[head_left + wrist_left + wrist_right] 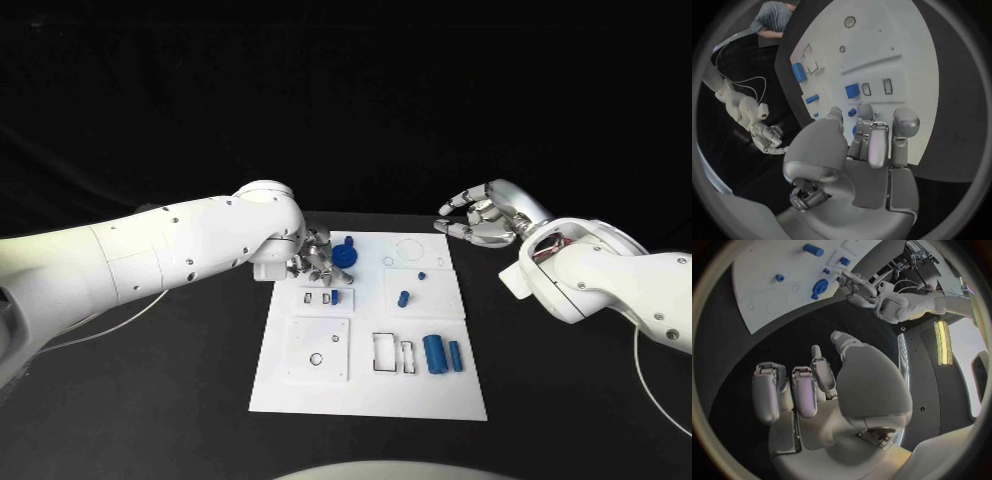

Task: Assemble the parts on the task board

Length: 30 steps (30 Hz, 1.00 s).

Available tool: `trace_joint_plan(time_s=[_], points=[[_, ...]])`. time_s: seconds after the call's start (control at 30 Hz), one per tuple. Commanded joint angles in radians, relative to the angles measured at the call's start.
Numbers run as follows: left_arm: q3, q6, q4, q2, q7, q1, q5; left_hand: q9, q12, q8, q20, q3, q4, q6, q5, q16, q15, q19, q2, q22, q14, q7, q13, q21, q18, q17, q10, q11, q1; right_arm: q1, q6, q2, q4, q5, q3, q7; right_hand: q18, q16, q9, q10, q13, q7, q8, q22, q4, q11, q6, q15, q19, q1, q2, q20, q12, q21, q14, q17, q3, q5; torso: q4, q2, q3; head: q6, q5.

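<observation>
The white task board (368, 395) lies in the middle of the black table. My left hand (312, 256) is at the board's far left part. Its thumb and fingers (872, 131) are part open and hold nothing, beside a blue round part (345, 255) with a knob, which sits low on the board. My right hand (483, 218) hovers over the black table just beyond the board's far right corner, its fingers (795, 390) apart and holding nothing. Two blue cylinders (444, 354) lie side by side near the front right.
A short blue cylinder (405, 296) and a small blue piece (421, 274) lie mid-board. A blue block (335, 297) stands in a slot. Empty rectangular recesses (387, 352) and a square plate (319, 348) occupy the board's front. Black table surrounds the board.
</observation>
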Motion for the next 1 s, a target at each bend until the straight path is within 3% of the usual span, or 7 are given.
trace_joint_plan(time_s=[0.03,0.27,0.67,0.83,0.87,1.0], points=[[0.000,0.037,0.000,0.005,-0.003,-0.001,0.011,0.002,-0.002,0.003,0.007,0.011,-0.001,-0.009,0.000,0.007,0.004,-0.002,-0.001,0.000,0.040,-0.001,0.000,0.006,-0.007,0.063,-0.006,0.001,0.012,0.000,0.005,0.003,-0.002,0.005,0.000,0.013,0.008,-0.006,0.002,-0.006,0.001,0.001,0.005,0.169,0.006,-0.002,-0.009,-0.005,0.014,-0.002,-0.007,-0.006,-0.003,-0.007,0.067,0.098,0.003,0.004,0.0013,0.000,-0.0004,-0.005,-0.003],[0.000,0.064,-0.007,0.010,-0.005,-0.009,0.016,0.003,-0.002,0.001,0.008,0.030,-0.001,-0.011,0.001,0.010,0.005,-0.003,-0.004,0.004,0.041,0.000,0.001,0.009,-0.007,0.068,-0.008,0.002,0.017,0.000,0.008,0.007,-0.006,0.005,0.000,0.012,0.009,-0.007,0.002,-0.005,0.001,0.001,0.005,0.168,0.006,-0.002,-0.009,-0.005,0.013,-0.002,-0.007,-0.006,-0.003,-0.009,0.066,0.097,0.003,0.005,0.0057,-0.002,-0.0004,-0.013,-0.004],[0.000,0.074,-0.009,0.013,-0.005,-0.016,0.025,0.005,0.002,-0.004,0.009,0.118,0.000,-0.010,0.000,0.016,0.006,-0.006,-0.031,0.016,0.041,0.000,0.009,0.020,-0.008,0.075,-0.008,0.002,0.015,0.000,0.014,0.009,-0.009,-0.004,-0.001,0.007,0.009,-0.007,0.002,-0.005,0.001,0.001,0.005,0.168,0.007,-0.002,-0.009,-0.005,0.012,-0.003,-0.006,-0.006,-0.003,-0.009,0.066,0.096,0.003,0.005,0.0033,-0.001,-0.0004,-0.017,-0.004],[0.000,0.082,-0.011,0.015,-0.005,-0.019,0.028,0.007,0.001,-0.013,0.011,0.256,-0.002,-0.006,0.000,0.018,0.007,-0.010,-0.086,0.023,0.041,0.001,0.012,0.028,-0.008,0.078,-0.009,0.004,-0.011,0.000,0.016,0.010,-0.010,-0.006,-0.001,0.006,0.009,-0.007,0.002,-0.005,0.002,0.001,0.006,0.167,0.008,-0.002,-0.009,-0.005,0.012,-0.003,-0.006,-0.006,-0.002,-0.010,0.066,0.096,0.004,0.005,0.0054,-0.002,-0.0001,-0.020,-0.006],[0.000,0.083,-0.011,0.015,-0.005,-0.019,0.028,0.009,-0.001,-0.018,0.013,0.375,0.003,-0.001,0.000,0.018,0.007,-0.014,-0.136,0.025,0.041,0.003,0.013,0.032,-0.009,0.079,-0.009,0.004,-0.046,0.000,0.016,0.010,-0.011,-0.006,-0.001,0.006,0.009,-0.007,0.002,-0.005,0.002,0.001,0.006,0.167,0.008,-0.002,-0.009,-0.005,0.012,-0.003,-0.006,-0.006,-0.002,-0.010,0.066,0.096,0.004,0.005,0.0058,-0.002,0.0001,-0.020,-0.007],[0.000,0.083,-0.011,0.016,-0.005,-0.021,0.030,0.012,0.000,-0.018,0.013,0.438,-0.001,-0.002,-0.001,0.019,0.008,-0.014,-0.162,0.027,0.041,0.003,0.014,0.034,-0.008,0.079,-0.008,0.004,-0.065,0.000,0.016,0.011,-0.011,-0.007,-0.001,0.005,0.009,-0.007,0.002,-0.005,0.002,0.001,0.006,0.167,0.008,-0.002,-0.009,-0.005,0.012,-0.003,-0.006,-0.006,-0.002,-0.010,0.066,0.096,0.004,0.005,0.0066,-0.002,0.0001,-0.020,-0.008]])
